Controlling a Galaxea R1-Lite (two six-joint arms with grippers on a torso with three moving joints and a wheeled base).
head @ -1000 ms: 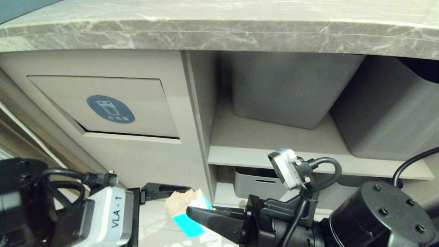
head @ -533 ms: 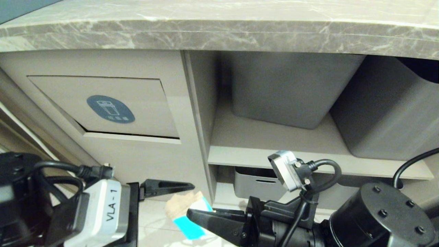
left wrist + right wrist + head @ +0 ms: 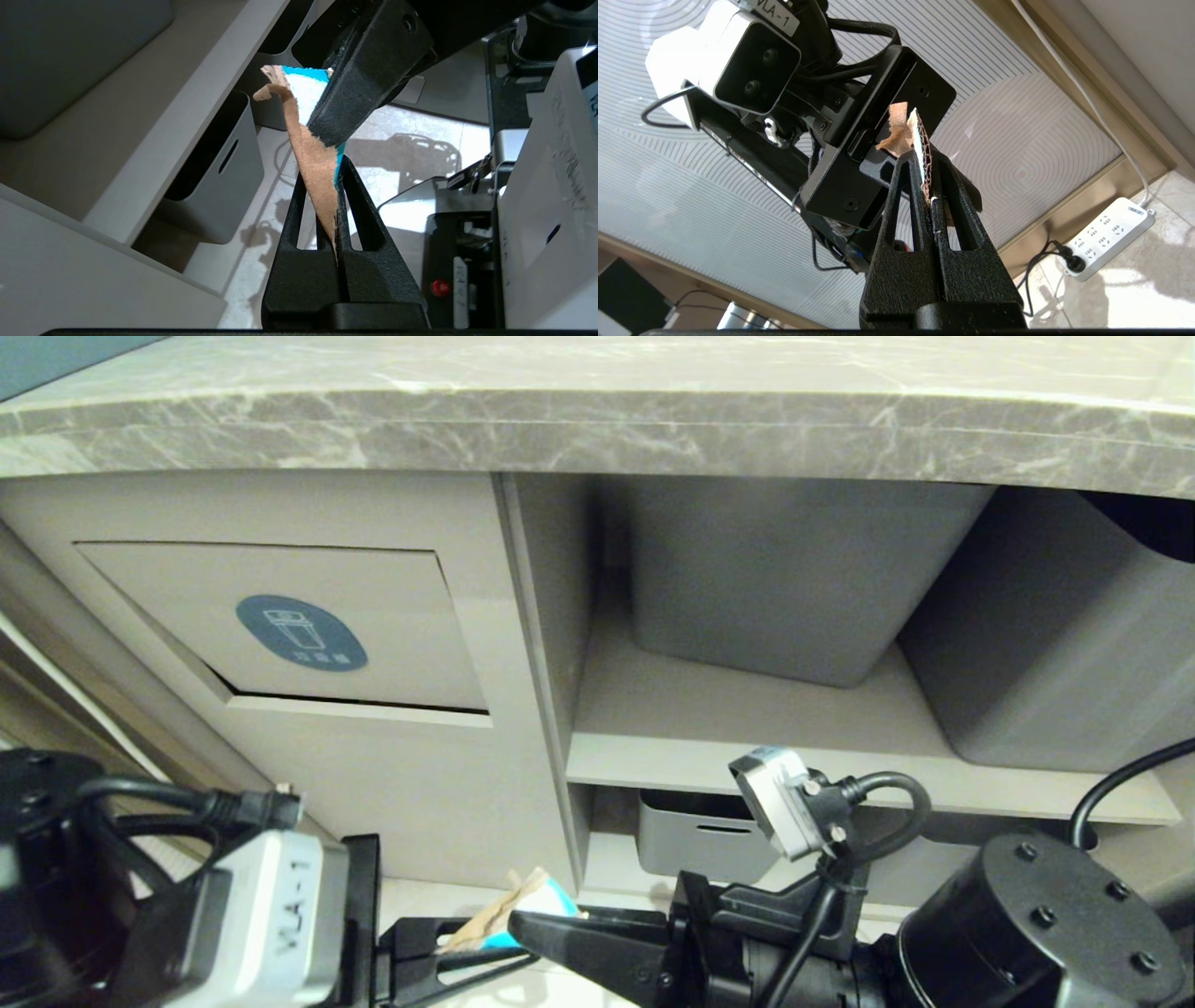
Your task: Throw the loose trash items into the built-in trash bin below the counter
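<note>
- Cardboard scrap (image 3: pixel 314 163), torn and brown with a teal edge and a white face, hangs low in front of the cabinet, above the pale floor (image 3: pixel 397 154), pinched from two sides at once.
- Left gripper (image 3: pixel 340 168) is clamped on one end of the scrap; in the left wrist view the brown strip runs straight down between its two black fingers, which press against it.
- Right gripper (image 3: pixel 928 161) is clamped on the other end; in the right wrist view the corrugated edge of the scrap (image 3: pixel 920 140) sticks out past its closed fingertips.
- Seen from the head camera, the two grippers meet tip to tip at the lower middle, the left gripper (image 3: pixel 448 947) coming from the left and the right gripper (image 3: pixel 523 926) from the right, with the scrap (image 3: pixel 509 915) between them.
- Built-in trash bin (image 3: pixel 280 625) sits up and to the left of the scrap: a beige swing flap with a blue oval sticker (image 3: pixel 301 633), its lower edge showing a dark gap.
- Counter (image 3: pixel 597 429), grey marble with white veins, runs across the top above the bin.
- Right of the bin, open shelves hold two large grey tubs (image 3: pixel 775 579) above and a smaller grey tub (image 3: pixel 695 835) below.
- White power strip (image 3: pixel 1108 238) lies on the floor by the wall.
</note>
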